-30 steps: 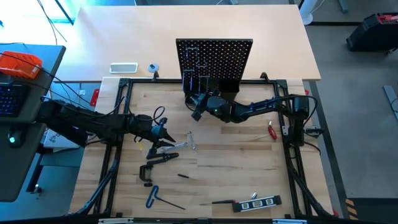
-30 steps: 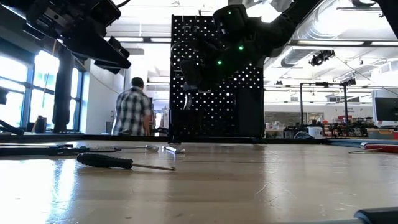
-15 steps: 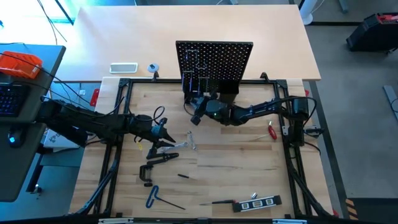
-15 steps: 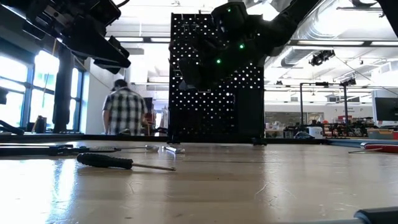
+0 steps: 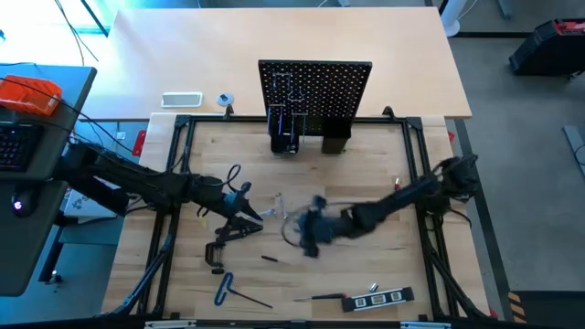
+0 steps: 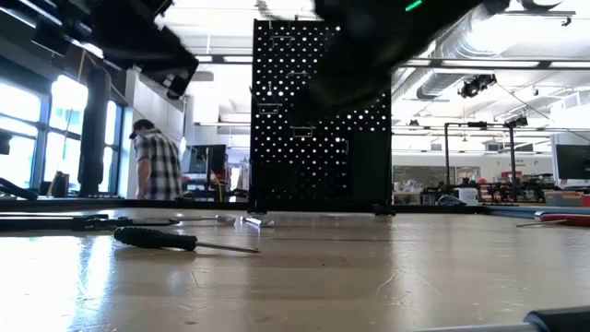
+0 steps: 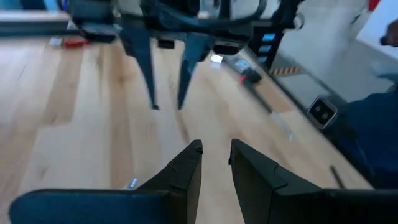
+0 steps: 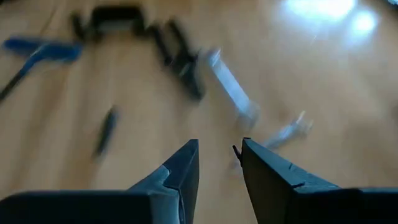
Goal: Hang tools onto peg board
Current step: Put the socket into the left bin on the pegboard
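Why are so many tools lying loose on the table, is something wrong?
Nothing looks damaged or spilled. The pliers, C-clamp, blue-handled hex key, level and a screwdriver lie scattered on the table, not yet hung on the upright peg board.

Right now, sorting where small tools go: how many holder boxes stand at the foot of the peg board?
2. One holder box stands below the peg board's left half, the other just right of it. The board may hide more.
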Tool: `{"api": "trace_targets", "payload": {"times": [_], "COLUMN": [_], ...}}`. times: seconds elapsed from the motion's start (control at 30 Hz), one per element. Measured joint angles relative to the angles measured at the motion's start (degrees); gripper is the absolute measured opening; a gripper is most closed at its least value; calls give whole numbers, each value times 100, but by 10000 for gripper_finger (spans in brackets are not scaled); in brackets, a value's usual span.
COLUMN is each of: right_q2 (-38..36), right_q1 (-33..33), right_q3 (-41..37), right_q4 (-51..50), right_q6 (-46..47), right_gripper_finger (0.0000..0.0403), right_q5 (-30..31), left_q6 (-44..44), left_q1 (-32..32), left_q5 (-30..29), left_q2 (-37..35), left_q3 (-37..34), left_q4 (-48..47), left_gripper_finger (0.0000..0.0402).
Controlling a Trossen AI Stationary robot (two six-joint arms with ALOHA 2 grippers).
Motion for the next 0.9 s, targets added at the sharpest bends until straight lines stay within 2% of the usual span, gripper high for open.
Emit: {"api": "trace_targets", "payload": {"times": [0.17, 0.3, 0.47, 0.57, 0.73, 0.9], "right_q2": [-470, -667, -667, -667, -649, -617], "right_q1": [957, 1632, 2299, 2642, 3114, 3412], "right_q3": [0, 1, 1, -1, -1, -1], "right_q4": [-1904, -3003, -3849, -4161, -4376, -4389], "right_q6": [1976, 3442, 4691, 5294, 6092, 6611], "right_gripper_finger": [115, 115, 115, 115, 115, 115], "right_q5": [-45, -347, -1047, -1193, -1618, -1700], "left_q6": [-48, -17, 150, 236, 378, 738], "left_q1": [-198, -237, -232, -232, -206, -172], "left_q5": [-1, 3, 451, 766, 1041, 1056], "left_q2": [1019, 2165, 3566, 4241, 5086, 5702], "left_q3": [33, 538, 1651, 2313, 3259, 4040], "left_q4": [1429, 1942, 1965, 1945, 1755, 1177], "left_gripper_finger": [78, 78, 78, 78, 78, 82]}}
